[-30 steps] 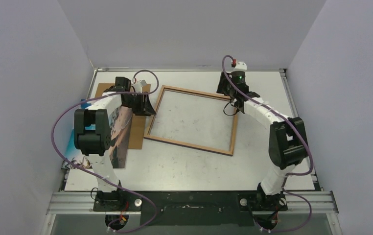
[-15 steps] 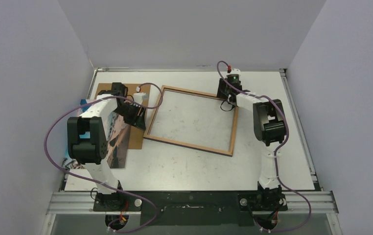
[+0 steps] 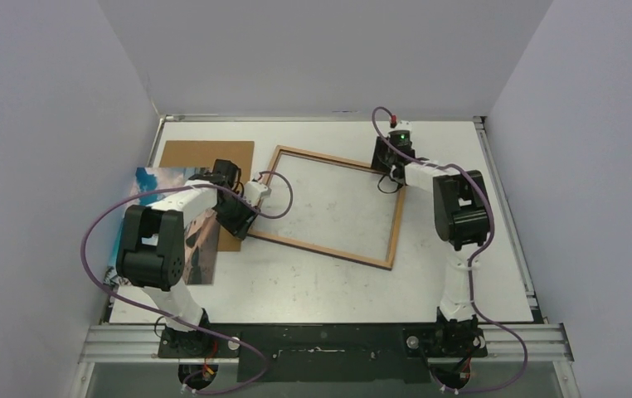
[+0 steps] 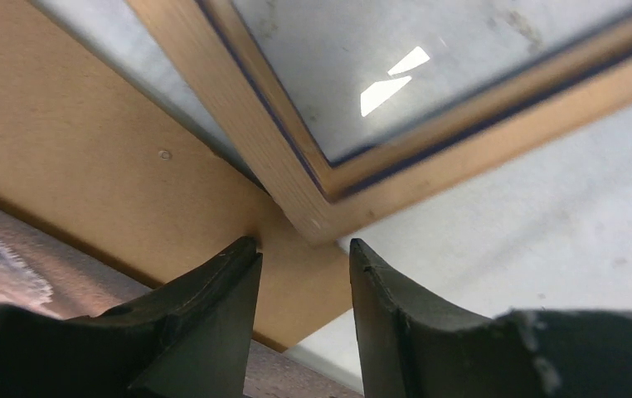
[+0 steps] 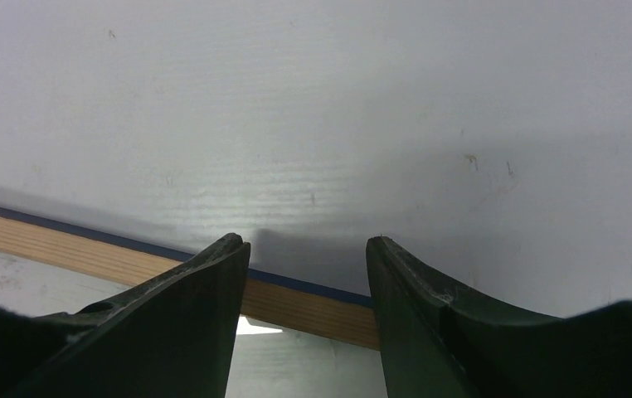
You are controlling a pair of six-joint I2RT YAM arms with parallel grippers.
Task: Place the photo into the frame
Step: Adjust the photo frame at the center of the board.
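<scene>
The frame (image 3: pixel 321 246) lies back up in the middle of the table, wood-brown rim around a clear pane. The photo (image 3: pixel 162 177) lies at the left, partly under my left arm, overlapping the brown backing board (image 3: pixel 205 154). My left gripper (image 3: pixel 243 224) is open and empty at the frame's near-left corner. In the left wrist view the gripper (image 4: pixel 301 245) has that corner (image 4: pixel 317 217) just ahead of the gap, over the board (image 4: pixel 89 166). My right gripper (image 3: pixel 387 159) is open at the far-right corner. In the right wrist view the frame's rim (image 5: pixel 304 304) runs crosswise behind the fingers.
White walls close in the table on three sides. A metal rail (image 3: pixel 321 340) with both arm bases runs along the near edge. The photo's left edge reaches past the table's left edge, against the left wall.
My left gripper has moved from the board down along the frame's left side to its near-left corner, uncovering the board's far end. My right gripper has settled over the far-right corner.
</scene>
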